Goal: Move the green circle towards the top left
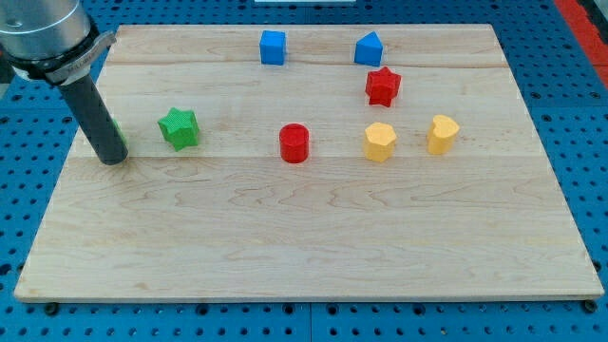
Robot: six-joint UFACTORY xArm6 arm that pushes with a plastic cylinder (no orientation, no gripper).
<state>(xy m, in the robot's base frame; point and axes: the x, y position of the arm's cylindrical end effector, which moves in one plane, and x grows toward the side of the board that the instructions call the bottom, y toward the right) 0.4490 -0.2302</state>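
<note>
At the view's left my tip (113,158) presses beside the green circle (118,136), mostly hidden behind the rod; this tool has no jaws and holds nothing. Rightward on the tabletop (304,247) I count one green star (178,128), one red cylinder (294,143), two blue blocks (273,47) (369,48), one red star (383,86), two yellow blocks (379,142) (442,134).

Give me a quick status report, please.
My tip down at board's left edge. Green circle mostly hidden behind the rod. Green star just right; top-left path open.

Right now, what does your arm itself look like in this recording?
A grey, rounded metal housing at the view's top left, with a lighter band near its base. From it runs a straight, dark, matte rod ending in my tip. No cables or markings show.
</note>
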